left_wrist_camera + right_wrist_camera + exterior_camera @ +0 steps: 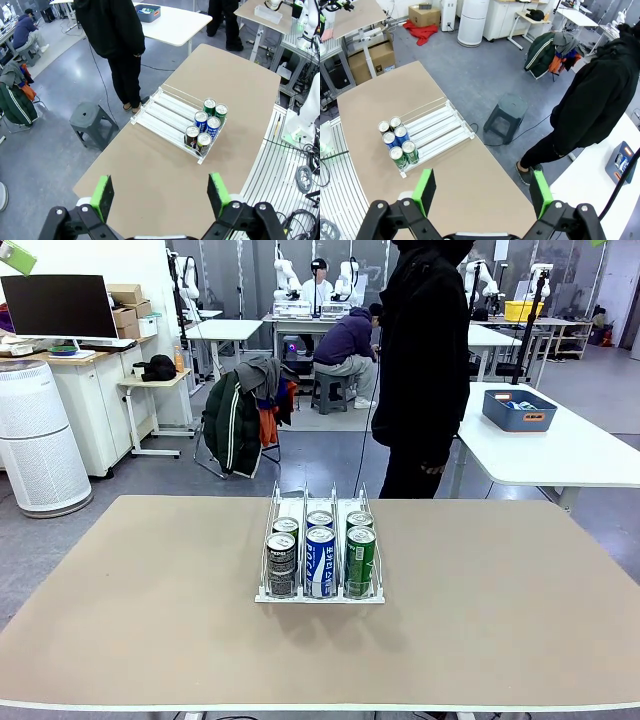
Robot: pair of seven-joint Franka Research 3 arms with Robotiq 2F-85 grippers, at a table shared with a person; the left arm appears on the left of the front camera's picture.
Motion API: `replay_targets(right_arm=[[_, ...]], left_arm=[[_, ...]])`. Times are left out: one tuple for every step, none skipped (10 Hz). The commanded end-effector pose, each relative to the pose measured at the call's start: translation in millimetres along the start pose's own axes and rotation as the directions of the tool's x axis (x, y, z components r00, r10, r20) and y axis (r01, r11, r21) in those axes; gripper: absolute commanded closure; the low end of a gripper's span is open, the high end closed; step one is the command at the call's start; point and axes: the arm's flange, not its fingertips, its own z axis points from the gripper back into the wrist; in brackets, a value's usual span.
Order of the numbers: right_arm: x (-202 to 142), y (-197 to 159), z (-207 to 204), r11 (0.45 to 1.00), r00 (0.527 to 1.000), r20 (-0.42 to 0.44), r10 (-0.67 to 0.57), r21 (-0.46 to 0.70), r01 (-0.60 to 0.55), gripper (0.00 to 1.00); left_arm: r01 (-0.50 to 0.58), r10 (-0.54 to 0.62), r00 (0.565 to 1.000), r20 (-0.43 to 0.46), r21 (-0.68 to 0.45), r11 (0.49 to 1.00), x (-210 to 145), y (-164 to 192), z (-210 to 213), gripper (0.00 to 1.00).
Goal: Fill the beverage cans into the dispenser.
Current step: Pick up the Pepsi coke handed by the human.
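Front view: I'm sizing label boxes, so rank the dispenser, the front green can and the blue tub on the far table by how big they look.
1. dispenser
2-3. blue tub and front green can: about alike, the tub wider, the can taller. The tub stands farther off, so I won't rank them.

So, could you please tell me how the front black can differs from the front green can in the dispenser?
The front black can is dark with pale print; the front green can is bright green. The black one stands in the dispenser's lane on the robot's left, the green one on its right, a blue-and-white can between. Both stand upright at the near end, silver-topped.
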Motion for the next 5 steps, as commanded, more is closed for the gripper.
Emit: replay_targets(right_arm=[[4.3,0.5,-0.8,1.0,1.0,0.007,-0.022,-0.018,0.022,0.0],[4.3,0.4,-0.5,1.0,1.0,0.006,-0.021,-0.023,0.021,0.0],[4.5,0.3,-1.0,0.999,1.0,0.01,-0.023,-0.032,0.024,0.0],[4.7,0.7,-1.4,0.999,1.0,0.011,-0.021,-0.034,0.022,0.0],[5.3,1.5,-2.3,0.999,1.0,0.008,-0.018,-0.031,0.019,0.0]], left_arm=[[0.002,-0.002,1.0,0.001,-0.002,1.0,-0.5,0.0,-0.3,0.0],[0.002,-0.002,1.0,0.001,-0.002,1.0,-0.5,0.0,-0.3,0.0],[0.002,-0.002,1.0,0.001,-0.002,1.0,-0.5,0.0,-0.3,0.0],[0.002,-0.002,1.0,0.001,-0.002,1.0,-0.5,0.0,-0.3,0.0],[0.002,-0.002,1.0,0.001,-0.002,1.0,-0.5,0.0,-0.3,0.0]])
